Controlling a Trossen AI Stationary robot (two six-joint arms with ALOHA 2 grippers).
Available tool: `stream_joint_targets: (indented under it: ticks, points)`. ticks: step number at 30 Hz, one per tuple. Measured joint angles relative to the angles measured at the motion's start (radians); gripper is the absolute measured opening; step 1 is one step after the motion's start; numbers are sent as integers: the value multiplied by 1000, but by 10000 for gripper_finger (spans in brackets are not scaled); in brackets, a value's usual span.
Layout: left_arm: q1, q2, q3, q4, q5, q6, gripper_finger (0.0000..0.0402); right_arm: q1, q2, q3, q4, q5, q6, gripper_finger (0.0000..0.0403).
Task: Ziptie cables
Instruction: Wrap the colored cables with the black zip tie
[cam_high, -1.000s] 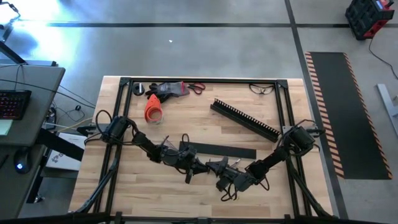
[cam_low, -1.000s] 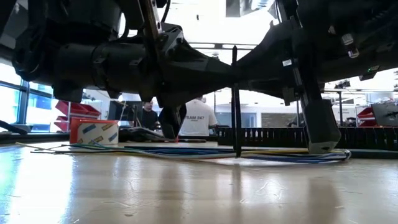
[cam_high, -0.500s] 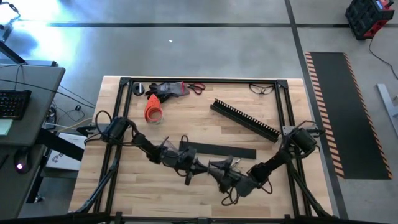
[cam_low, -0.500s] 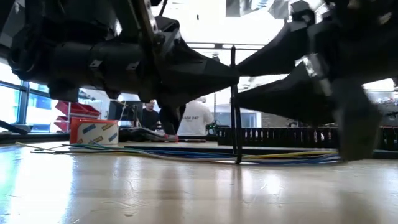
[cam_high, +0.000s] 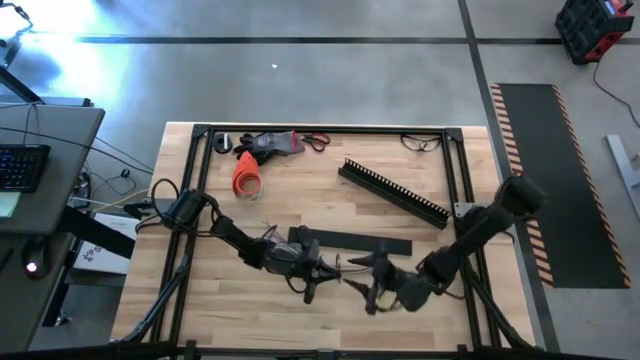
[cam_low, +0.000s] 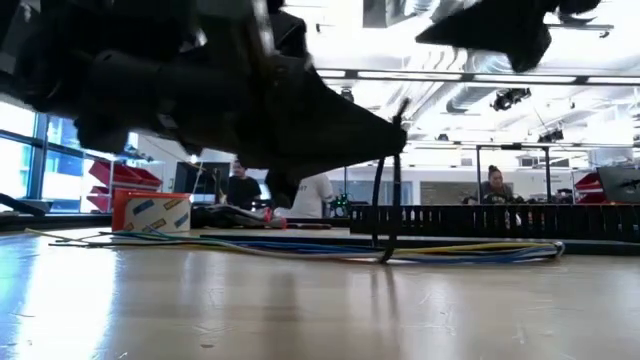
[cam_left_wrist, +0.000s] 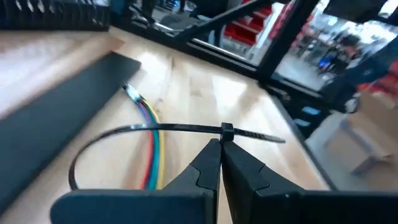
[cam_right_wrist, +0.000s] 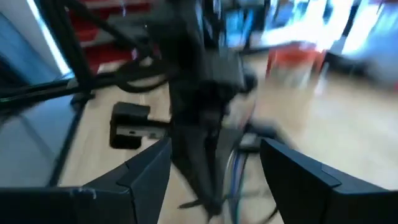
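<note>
Left claw (cam_left_wrist: 220, 148) pinched together on a black zip tie (cam_left_wrist: 124, 134) looped around the coloured cables (cam_left_wrist: 151, 140) lying on the counter (cam_high: 300, 200), right claw (cam_right_wrist: 214, 163) spread apart, raised just beside

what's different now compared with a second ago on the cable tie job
The right gripper opened, letting go of the zip tie, and its arm lifted up and back. The left gripper stayed shut on the zip tie's head, with the tie looped around the cables. The black comb channel and flat bar did not move.
</note>
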Motion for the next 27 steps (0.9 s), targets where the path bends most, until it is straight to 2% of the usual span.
stream_joint_targets:
  ticks: [4, 6, 9, 14, 19, 27]
  points:
    - [7, 0, 29, -25, -46, 67, 0, -51, -76, 0, -241, -193, 302, 229]
    - [8, 0, 31, -27, -61, 89, 0, -72, -74, 0, -286, -281, 393, 229]
    - [8, 5, 32, -31, -66, 107, 0, -102, -45, 0, -291, -360, 478, 229]
    - [8, 73, 31, -28, -78, 76, 0, -128, -22, -1, -290, -383, 506, 229]
    - [12, 144, 33, 76, -101, 40, 0, -131, -23, -1, -293, -439, 506, 219]
    - [14, 183, 41, 176, -108, 56, 0, -122, 64, -1, -300, -437, 509, 208]
